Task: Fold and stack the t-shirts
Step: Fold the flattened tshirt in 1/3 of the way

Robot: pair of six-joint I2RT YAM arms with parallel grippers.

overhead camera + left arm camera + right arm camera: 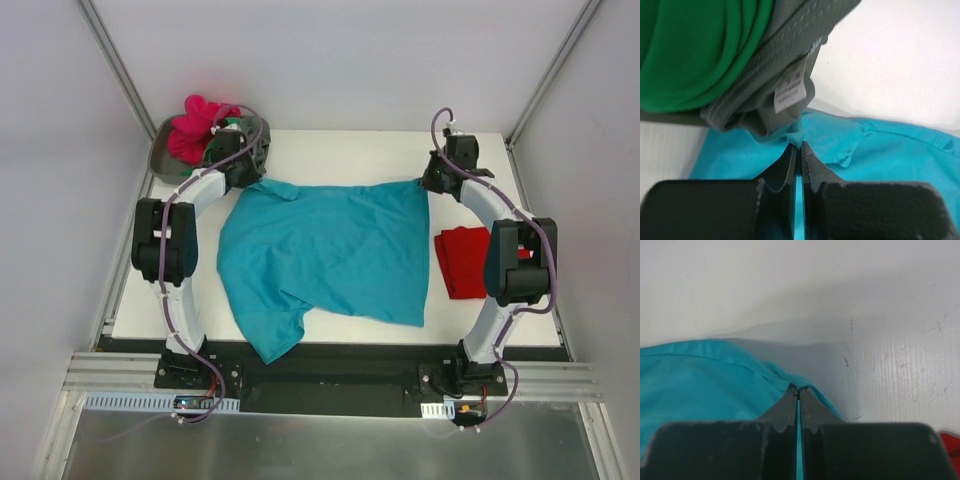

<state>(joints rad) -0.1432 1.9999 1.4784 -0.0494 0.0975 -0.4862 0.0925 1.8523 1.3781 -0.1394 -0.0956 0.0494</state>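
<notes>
White desk (340, 150), matte, boxed in by plain white walls (330, 60). Metal posts (115, 60) run up at the far-left and far-right corners, and an aluminium rail (110, 375) runs along the near edge. Teal t-shirt (330, 250) is spread flat mid-desk, one sleeve reaching past the near edge of the white top. Left claw (258, 170) sits at its far-left corner, right claw (428, 183) at its far-right corner. Red t-shirt (462, 262) lies folded at right, just beside the teal one and partly under the right arm. Grey tray (160, 158) is at the far-left corner with a magenta t-shirt (195, 125) heaped in it.

Left wrist view: left claw pressed together on a pinch of teal cloth. Green t-shirt (695, 50) and the grey tray's rim with a white label (790, 90) are just beyond. Bare white desk at right.

Right wrist view: right claw clamped on the teal corner, with a shadow beneath the cloth. Desk surface is ribbed and lightly scuffed. A red edge shows at near right.
</notes>
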